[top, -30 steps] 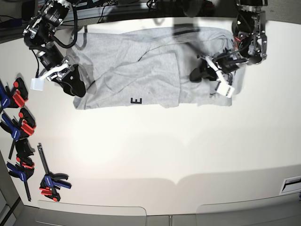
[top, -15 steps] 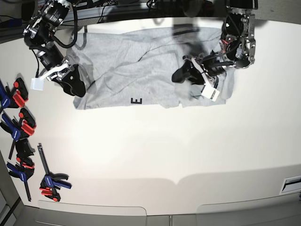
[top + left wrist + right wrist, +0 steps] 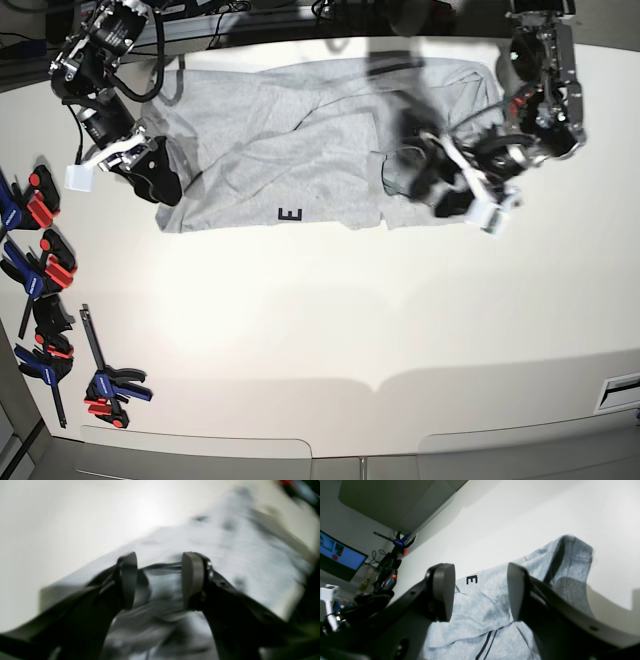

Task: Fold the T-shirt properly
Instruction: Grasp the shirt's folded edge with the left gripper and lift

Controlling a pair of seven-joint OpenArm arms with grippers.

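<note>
One grey T-shirt [image 3: 300, 150], rumpled on white table [image 3: 330, 310]; left gripper [image 3: 160, 580] and right gripper [image 3: 477, 592] both spread, grasping nothing.

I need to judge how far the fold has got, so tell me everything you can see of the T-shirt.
The T-shirt is light heather-grey knit, lying rumpled and partly folded over itself at the table's far edge. A black letter E shows near its front hem. Diagonal creases cross its middle. Both arms hang over its ends, jaws apart; contact is unclear.
</note>
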